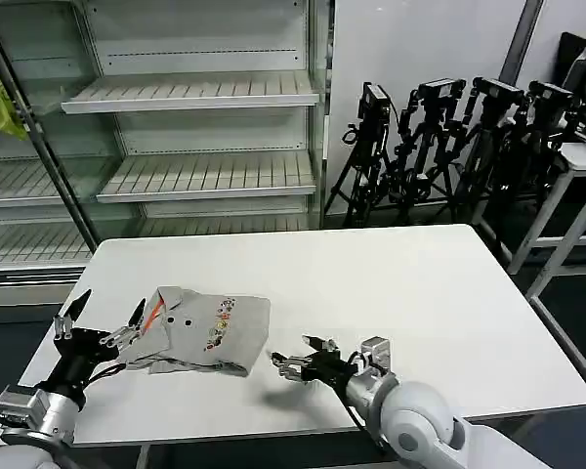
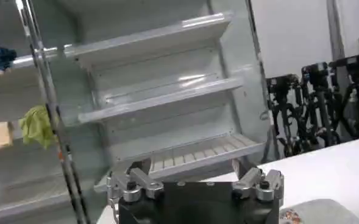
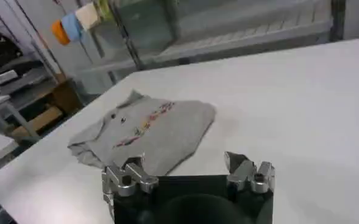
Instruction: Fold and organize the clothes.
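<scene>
Right gripper [image 1: 291, 366]: near edge, fingers spread wide, empty, just right of shirt.
Left gripper [image 1: 105, 330]: wide, empty, at shirt's left edge.
Shirt [image 1: 210, 330]: folded, left-centre of table [image 1: 430, 293]. Advice: square loose edges gently, pressing flat.
Shelves [image 1: 190, 93]: far.

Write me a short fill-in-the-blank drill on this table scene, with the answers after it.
1. The folded T-shirt is light ____.
2. It lies on the white ____.
3. The left gripper and the right gripper both have their fingers ____.
4. The yellow-green rag hangs by the ____ shelves.

Answers: grey; table; open; empty
</scene>
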Controlling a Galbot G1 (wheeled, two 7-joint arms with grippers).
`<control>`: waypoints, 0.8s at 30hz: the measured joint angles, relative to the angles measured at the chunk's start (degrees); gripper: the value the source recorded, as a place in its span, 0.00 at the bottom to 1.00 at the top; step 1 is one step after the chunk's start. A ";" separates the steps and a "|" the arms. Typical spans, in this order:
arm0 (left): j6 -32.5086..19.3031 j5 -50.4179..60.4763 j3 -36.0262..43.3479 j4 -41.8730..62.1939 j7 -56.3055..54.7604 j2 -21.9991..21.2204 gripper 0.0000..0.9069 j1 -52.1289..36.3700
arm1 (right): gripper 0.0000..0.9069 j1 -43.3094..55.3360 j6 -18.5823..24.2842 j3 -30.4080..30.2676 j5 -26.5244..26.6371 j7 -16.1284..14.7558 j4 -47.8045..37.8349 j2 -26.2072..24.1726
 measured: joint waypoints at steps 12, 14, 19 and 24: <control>-1.19 2.08 -1.50 -1.12 0.52 -3.67 1.00 2.12 | 1.00 5.74 -0.24 -5.44 2.23 1.11 -7.34 5.60; -1.30 2.26 -1.55 -1.30 0.57 -4.07 1.00 2.36 | 1.00 6.65 -0.24 -6.06 2.29 1.18 -8.81 6.71; -1.52 2.67 -1.67 -1.36 0.70 -4.71 1.00 2.48 | 1.00 8.59 -0.28 -7.49 2.35 1.18 -11.94 9.25; -1.78 2.90 -1.71 -1.23 0.74 -4.96 1.00 2.47 | 0.11 10.52 -0.28 -8.60 2.11 0.88 -14.77 11.68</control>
